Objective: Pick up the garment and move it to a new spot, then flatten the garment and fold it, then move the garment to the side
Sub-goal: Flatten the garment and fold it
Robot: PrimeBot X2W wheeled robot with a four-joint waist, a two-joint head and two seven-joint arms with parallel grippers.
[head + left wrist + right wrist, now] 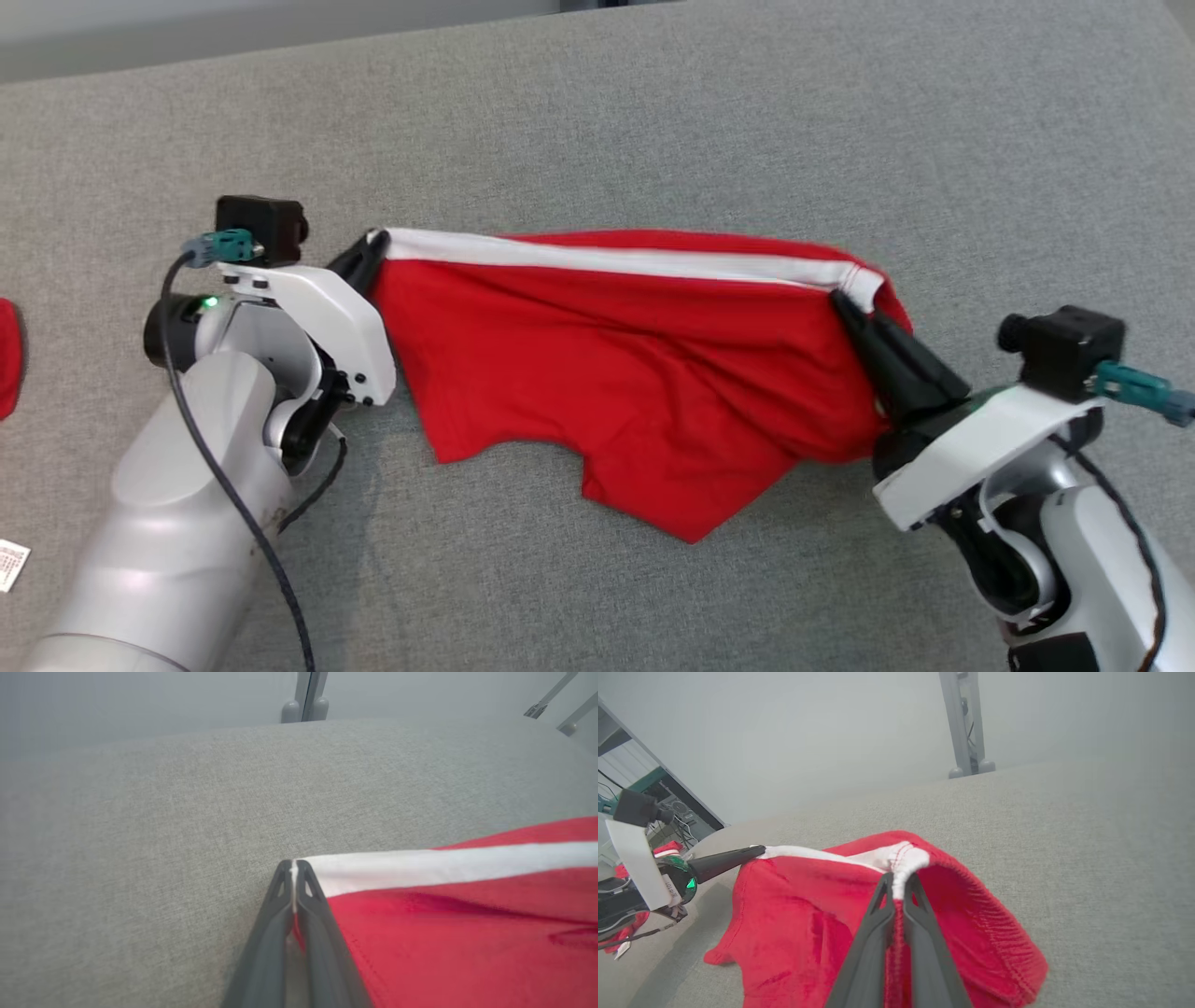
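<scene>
The left gripper [372, 247] is pinched shut on one end of the white band [616, 257], and the right gripper [843, 301] is clamped on the other end. The red garment [635, 373] is stretched between them, draping back from the fingertips toward the robot.

The left hold looks thin. In the left wrist view only a sliver of band shows between the tips, so a harder outward pull could slip it free and drop that corner. Around the right fingers the cloth bunches and rolls over itself, so setting it down this way would likely leave a fold trapped underneath.

The low hem seems to rest on the grey fabric surface [653, 112] — dragging it could tuck it under. Another red cloth [7, 355] lies well outside the left arm.
</scene>
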